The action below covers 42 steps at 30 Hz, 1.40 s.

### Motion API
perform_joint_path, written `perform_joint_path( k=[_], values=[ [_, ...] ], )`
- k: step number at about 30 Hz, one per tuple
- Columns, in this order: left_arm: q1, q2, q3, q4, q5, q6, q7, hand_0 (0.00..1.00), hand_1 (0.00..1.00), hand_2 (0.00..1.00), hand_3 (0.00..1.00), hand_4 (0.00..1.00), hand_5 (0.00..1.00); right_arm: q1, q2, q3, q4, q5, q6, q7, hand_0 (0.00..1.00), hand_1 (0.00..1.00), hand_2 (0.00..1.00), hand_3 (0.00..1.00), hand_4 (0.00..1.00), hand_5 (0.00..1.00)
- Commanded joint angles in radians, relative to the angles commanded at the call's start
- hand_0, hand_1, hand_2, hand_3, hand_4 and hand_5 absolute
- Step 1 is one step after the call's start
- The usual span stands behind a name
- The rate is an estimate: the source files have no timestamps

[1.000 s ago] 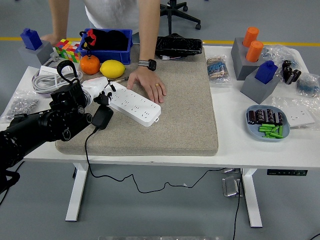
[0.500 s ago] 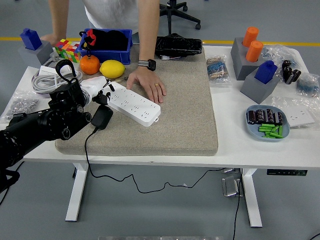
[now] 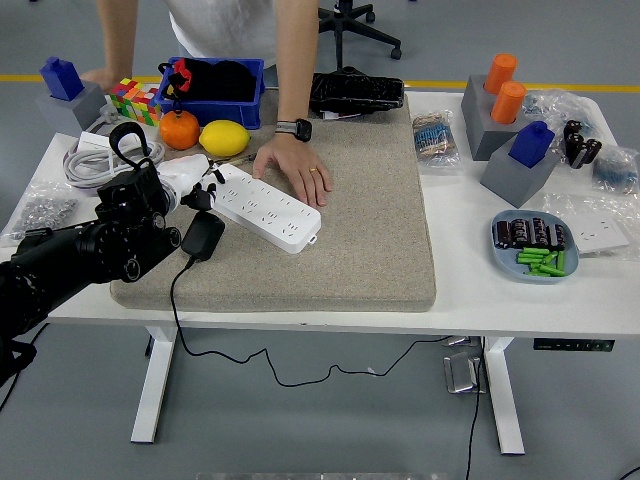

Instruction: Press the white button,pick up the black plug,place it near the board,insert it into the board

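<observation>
At the far left, the robot's black left arm reaches in over the white table (image 3: pixel 470 300), its left hand (image 3: pixel 190 185) at the left end of a white power strip (image 3: pixel 268 208). The black fingers (image 3: pixel 200 192) sit at that end of the strip, but it is not clear whether they are spread, curled or pressing. Just below the hand, a black plug (image 3: pixel 203 237) lies on a beige felt mat (image 3: pixel 330 220), touching or nearly touching the strip's near left edge, not inserted. Its black cable (image 3: pixel 176 300) drops over the table's front edge. Behind the hand sit a coil of white cable (image 3: pixel 100 160), an orange (image 3: pixel 180 129), a lemon (image 3: pixel 226 137), a colourful cube (image 3: pixel 133 98) and a blue bin (image 3: pixel 215 95).

A person stands at the far side; one hand (image 3: pixel 295 166) rests flat on the mat, fingers touching the strip's far edge.

Further right lie a blue plate (image 3: pixel 505 245) of small green and dark parts, and grey blocks with orange (image 3: pixel 500 85) and blue (image 3: pixel 533 142) pieces.
</observation>
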Motion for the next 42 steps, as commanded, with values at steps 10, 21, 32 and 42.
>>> perform_joint_path(
  k=[10,21,32,42],
  values=[
    [-0.004,0.0,-0.056,-0.017,0.036,0.006,-0.005,0.279,0.095,0.097,0.704,0.299,0.002,-0.002,0.001,0.007,0.0,-0.001,-0.001,0.001,0.672,0.59,0.581,0.569,0.633,0.313],
    [0.018,0.029,-0.311,-0.091,0.185,0.052,-0.041,0.279,0.106,0.1,0.7,0.299,0.002,-0.005,0.004,0.012,0.001,-0.005,0.0,0.0,0.672,0.59,0.581,0.568,0.633,0.315],
    [0.127,0.123,-0.606,-0.349,0.409,0.037,0.057,0.412,0.653,0.63,0.819,0.867,0.239,-0.012,0.007,0.022,0.001,-0.016,-0.001,-0.001,0.672,0.59,0.581,0.57,0.633,0.313],
    [0.261,0.207,-0.713,-0.571,0.496,0.035,0.11,0.725,0.806,0.789,0.87,0.95,0.427,-0.009,0.008,0.016,0.003,-0.019,-0.002,0.0,0.671,0.59,0.581,0.569,0.633,0.313]
  ],
)
